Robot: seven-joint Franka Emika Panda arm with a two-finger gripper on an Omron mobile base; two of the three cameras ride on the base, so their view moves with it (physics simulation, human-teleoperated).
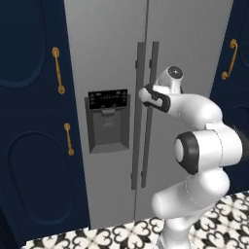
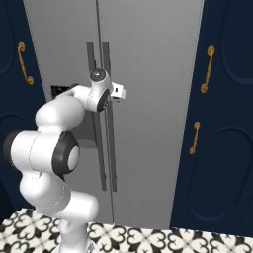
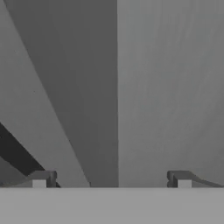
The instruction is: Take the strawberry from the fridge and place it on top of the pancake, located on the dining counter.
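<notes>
Tool (image 3: 111,179) spread, empty | arm raised, hand level at fridge (image 1: 112,44) door handles (image 2: 106,148)

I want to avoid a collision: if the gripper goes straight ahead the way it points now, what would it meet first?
Probably the fridge front. The open gripper faces its closed grey doors near the long dark handles, and the hand view shows grey panel straight ahead. Whether a handle comes first is unclear, since depth is hard to judge.

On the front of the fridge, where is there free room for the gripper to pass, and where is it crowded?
The right door of the fridge is bare beyond the handles. On the left door, a bare strip lies above the dispenser panel. It is crowded at the centre, where the open gripper is close to both handles.
</notes>
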